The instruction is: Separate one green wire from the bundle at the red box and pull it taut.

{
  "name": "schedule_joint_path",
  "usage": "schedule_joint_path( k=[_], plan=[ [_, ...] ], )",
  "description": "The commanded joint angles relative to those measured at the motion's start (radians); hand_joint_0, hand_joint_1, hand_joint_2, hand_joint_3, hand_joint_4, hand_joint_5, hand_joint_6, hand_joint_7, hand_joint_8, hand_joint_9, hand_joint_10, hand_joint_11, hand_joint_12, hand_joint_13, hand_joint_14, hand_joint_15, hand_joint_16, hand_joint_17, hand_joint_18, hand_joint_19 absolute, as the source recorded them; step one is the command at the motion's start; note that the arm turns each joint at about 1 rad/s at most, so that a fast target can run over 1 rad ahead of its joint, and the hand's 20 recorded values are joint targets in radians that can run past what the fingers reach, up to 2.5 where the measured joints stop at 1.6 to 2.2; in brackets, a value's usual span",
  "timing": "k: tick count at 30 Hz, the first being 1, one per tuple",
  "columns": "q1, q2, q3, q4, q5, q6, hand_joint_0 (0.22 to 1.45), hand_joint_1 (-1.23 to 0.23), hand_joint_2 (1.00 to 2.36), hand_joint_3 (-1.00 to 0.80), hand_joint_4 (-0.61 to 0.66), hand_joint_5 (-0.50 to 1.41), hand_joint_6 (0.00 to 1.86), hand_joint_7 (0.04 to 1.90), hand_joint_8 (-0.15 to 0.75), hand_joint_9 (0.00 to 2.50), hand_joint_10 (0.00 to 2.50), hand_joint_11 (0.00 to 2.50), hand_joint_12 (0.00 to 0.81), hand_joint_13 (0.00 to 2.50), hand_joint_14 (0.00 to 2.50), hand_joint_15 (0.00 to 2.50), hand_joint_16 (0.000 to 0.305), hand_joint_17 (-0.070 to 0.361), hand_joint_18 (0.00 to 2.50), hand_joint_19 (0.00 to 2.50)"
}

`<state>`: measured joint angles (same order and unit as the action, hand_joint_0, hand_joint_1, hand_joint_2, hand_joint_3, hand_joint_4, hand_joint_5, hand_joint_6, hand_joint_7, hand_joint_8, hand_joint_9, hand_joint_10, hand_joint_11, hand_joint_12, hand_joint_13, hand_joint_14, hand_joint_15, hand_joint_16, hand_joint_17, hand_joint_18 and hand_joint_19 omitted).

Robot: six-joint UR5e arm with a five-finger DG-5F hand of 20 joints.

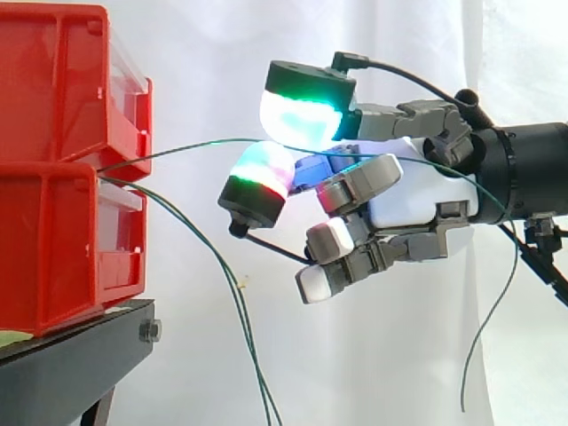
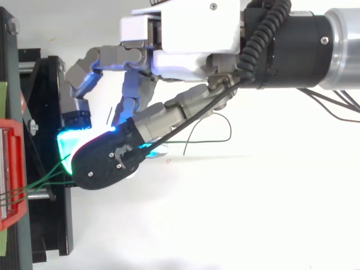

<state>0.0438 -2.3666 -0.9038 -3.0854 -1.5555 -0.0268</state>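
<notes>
1 thin green wire (image 1: 177, 149) is pinched between the glowing pads (image 1: 302, 120) of the hand (image 1: 408, 191) and runs in a shallow arc from the 2 stacked red plastic bins (image 1: 53, 160). The remaining green wires (image 1: 226, 271) hang slack beside the black stand (image 1: 71, 364).

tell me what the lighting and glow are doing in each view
Side view: the white curtain is bright and the green wire reads dark against it; pads of the robot hand glow green and red. Top view: a pad glows cyan beside the black stand.
</notes>
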Motion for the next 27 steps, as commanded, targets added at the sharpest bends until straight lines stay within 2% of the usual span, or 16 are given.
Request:
schedule_joint_path(
  k=[1, 3, 7, 12, 17, 25, 27],
  plan=[
    [-0.001, 0.003, 0.000, -0.012, 0.000, -0.004, 0.61, -0.74, 1.02, -0.17, 0.10, -0.21, 0.90, 0.92, 0.319, 1.33, 0.00, 1.62, 0.344, 1.04, 0.02, 0.55, 0.049, 0.109, 0.89, 0.37],
    [-0.001, 0.003, 0.000, -0.018, 0.000, -0.005, 0.61, -0.74, 1.02, -0.17, 0.09, -0.21, 0.90, 0.91, 0.318, 1.32, 0.00, 1.58, 0.345, 1.04, 0.02, 0.55, 0.048, 0.108, 0.88, 0.37],
    [-0.001, 0.003, 0.000, -0.029, 0.000, -0.007, 0.61, -0.76, 1.02, -0.15, 0.07, -0.20, 0.89, 0.94, 0.336, 1.14, 0.02, 1.19, 0.350, 0.98, 0.02, 0.46, 0.046, 0.103, 0.86, 0.34],
    [-0.009, 0.015, 0.000, -0.053, -0.002, -0.012, 0.61, -0.77, 1.02, -0.13, 0.06, -0.19, 0.88, 0.99, 0.335, 1.06, 0.02, 0.95, 0.343, 0.93, 0.01, 0.41, 0.044, 0.100, 0.84, 0.33],
    [-0.015, 0.032, 0.000, -0.081, -0.002, -0.021, 0.61, -0.77, 1.02, -0.12, 0.06, -0.19, 0.88, 1.01, 0.330, 1.01, 0.02, 0.87, 0.343, 0.85, 0.01, 0.38, 0.045, 0.101, 0.82, 0.33],
    [-0.018, 0.032, -0.001, -0.104, -0.002, -0.022, 0.62, -0.78, 1.02, -0.15, 0.06, -0.19, 0.88, 1.01, 0.324, 0.96, 0.02, 0.84, 0.340, 0.79, 0.01, 0.36, 0.046, 0.103, 0.78, 0.33],
    [-0.018, 0.032, -0.001, -0.105, -0.002, -0.024, 0.61, -0.78, 1.02, -0.28, 0.13, -0.19, 0.85, 1.02, 0.323, 0.95, 0.02, 0.84, 0.339, 0.78, 0.01, 0.36, 0.046, 0.104, 0.78, 0.34]
  ],
)
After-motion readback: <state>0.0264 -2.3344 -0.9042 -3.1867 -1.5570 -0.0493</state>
